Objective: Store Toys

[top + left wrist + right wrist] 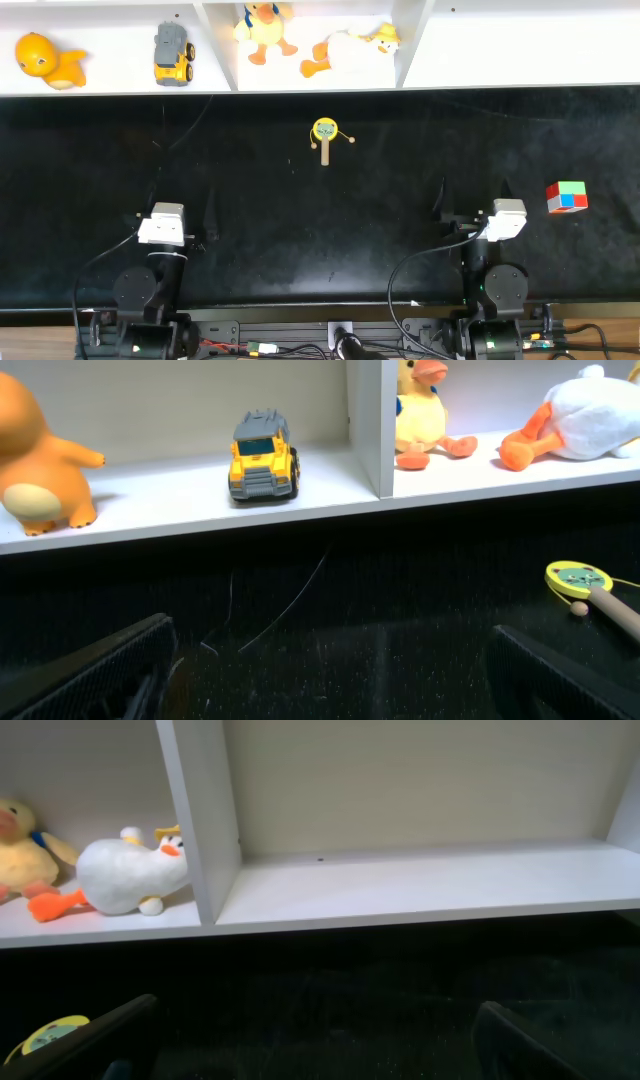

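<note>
left gripper [330, 630] spread wide, empty. small yellow-green rattle drum on a wooden stick [325, 133] lies just before the white shelf [500, 70]; multicoloured cube [567, 197] farther out. right gripper [318, 1008] equally wide, empty. a shallow pinch could let the thin stick roll away.

black jointed arms [152, 290]; white boxy wrist housings [162, 224]; looping black cables [412, 262]; left hand [332, 628] and right hand [318, 1004] dark-fingered.

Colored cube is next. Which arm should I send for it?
Right. The cube lies on the right side of the mat, close beside the right arm and far from the left arm; the empty shelf compartment is on that side too.
</note>
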{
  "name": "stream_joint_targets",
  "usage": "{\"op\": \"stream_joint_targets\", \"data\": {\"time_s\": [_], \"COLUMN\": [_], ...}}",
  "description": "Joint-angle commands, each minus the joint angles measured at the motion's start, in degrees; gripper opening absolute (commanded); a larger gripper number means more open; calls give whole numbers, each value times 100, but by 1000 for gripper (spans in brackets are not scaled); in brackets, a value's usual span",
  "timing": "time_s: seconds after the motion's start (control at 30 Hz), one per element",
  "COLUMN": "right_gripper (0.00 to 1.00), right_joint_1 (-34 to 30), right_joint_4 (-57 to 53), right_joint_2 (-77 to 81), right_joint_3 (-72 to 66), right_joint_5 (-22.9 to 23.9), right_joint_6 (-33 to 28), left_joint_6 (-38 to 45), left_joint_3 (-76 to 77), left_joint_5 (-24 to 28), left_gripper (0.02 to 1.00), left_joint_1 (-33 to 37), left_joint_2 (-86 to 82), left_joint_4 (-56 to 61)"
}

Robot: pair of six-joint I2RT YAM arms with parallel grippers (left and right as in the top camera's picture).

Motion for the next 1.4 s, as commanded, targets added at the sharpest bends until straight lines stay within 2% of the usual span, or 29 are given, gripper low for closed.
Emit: {"op": "stream_joint_targets", "data": {"time_s": [0.03,0.23,0.37,0.43,0.53,0.6,0.83,0.97,1.07,1.3,1.4], "right_gripper": [996,996,993,996,996,996,996,996,996,996,1000], "right_joint_1": [-35,-28,-15,22,162,356,1134,1596,1921,2441,2706], "right_joint_4": [31,28,-33,-37,-264,-811,-3239,-4553,-5106,-5711,-5606], "right_joint_2": [-59,-59,7,155,529,890,2472,3648,4535,6376,7038], "right_joint_3": [-76,-74,-63,-52,81,385,2103,3235,4050,5567,5842], "right_joint_5": [-42,120,-179,-173,-107,66,472,782,684,-151,-155], "right_joint_6": [2,-149,-144,-142,223,614,1307,2273,2588,2573,2793], "left_joint_6": [90,90,90,90,90,90,90,90,90,90,90], "left_joint_3": [-17,-17,-17,-17,-17,-17,-17,-17,-17,-17,-17], "left_joint_5": [-28,-28,-28,-28,-28,-28,-28,-28,-28,-28,-28], "left_gripper": [998,998,998,998,998,998,998,998,998,998,998], "left_joint_1": [-42,-42,-42,-42,-42,-42,-42,-42,-42,-42,-42], "left_joint_2": [-52,-55,-55,-55,-52,-55,-55,-55,-52,-52,-52], "left_joint_4": [-13,-13,-13,-13,-13,-13,-13,-13,-13,-13,-13]}}
